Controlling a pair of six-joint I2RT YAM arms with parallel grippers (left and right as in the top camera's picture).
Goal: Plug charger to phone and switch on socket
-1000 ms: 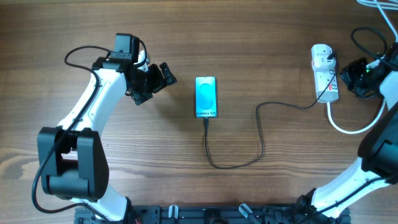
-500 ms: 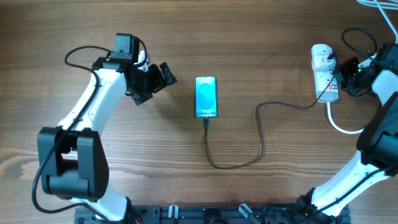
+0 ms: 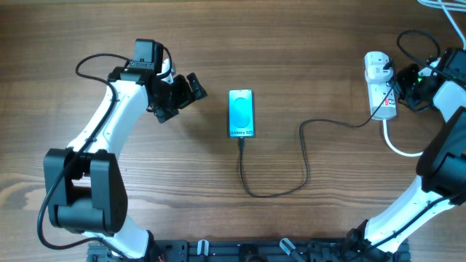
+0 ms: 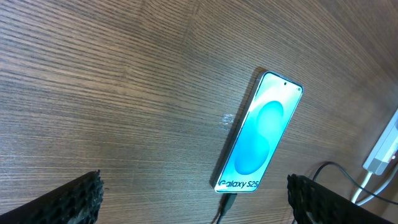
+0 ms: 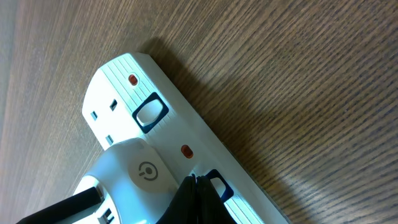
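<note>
The phone (image 3: 242,113) lies face up mid-table with its blue screen lit; it also shows in the left wrist view (image 4: 258,140). A black cable (image 3: 302,160) is plugged into its lower end and runs to the white charger (image 5: 134,180) seated in the white socket strip (image 3: 378,84). My right gripper (image 3: 405,81) is shut, its fingertips (image 5: 196,186) pressed against the strip's second switch (image 5: 217,185). Both indicator lamps look unlit. My left gripper (image 3: 186,91) is open and empty, left of the phone.
A white mains lead (image 3: 400,149) curves from the strip toward the right edge. A second unused switch (image 5: 151,112) sits near the strip's end. Bare wood surrounds the phone.
My right gripper has moved left to the socket strip and now touches it. The left arm, phone and cable have not moved.
</note>
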